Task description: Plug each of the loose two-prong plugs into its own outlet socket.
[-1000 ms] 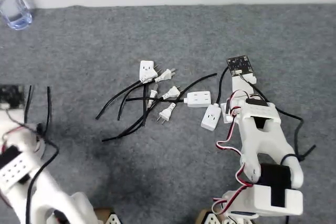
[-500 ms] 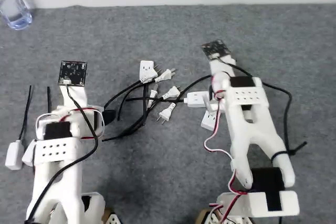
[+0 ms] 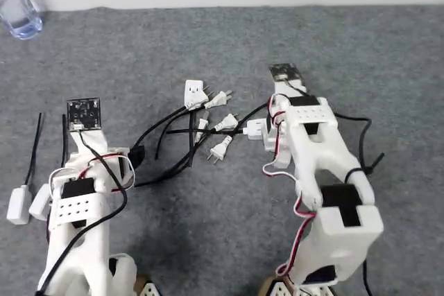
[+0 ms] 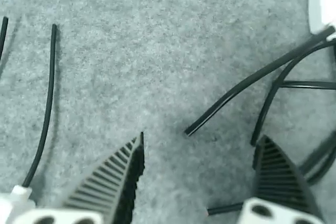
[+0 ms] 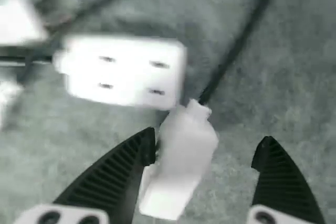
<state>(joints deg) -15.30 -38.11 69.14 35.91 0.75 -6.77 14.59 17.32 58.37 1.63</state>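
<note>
I judged nothing plugged: white two-prong plastic plugs point(image 3: 220, 150) lay loose; my left claw point(image 4: 202, 137) and right claw point(image 5: 210, 135) gaped apart.

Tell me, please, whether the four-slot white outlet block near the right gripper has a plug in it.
Empty: in the right wrist view the outlet block shows both pairs of slots bare, with no prongs inserted.
</note>
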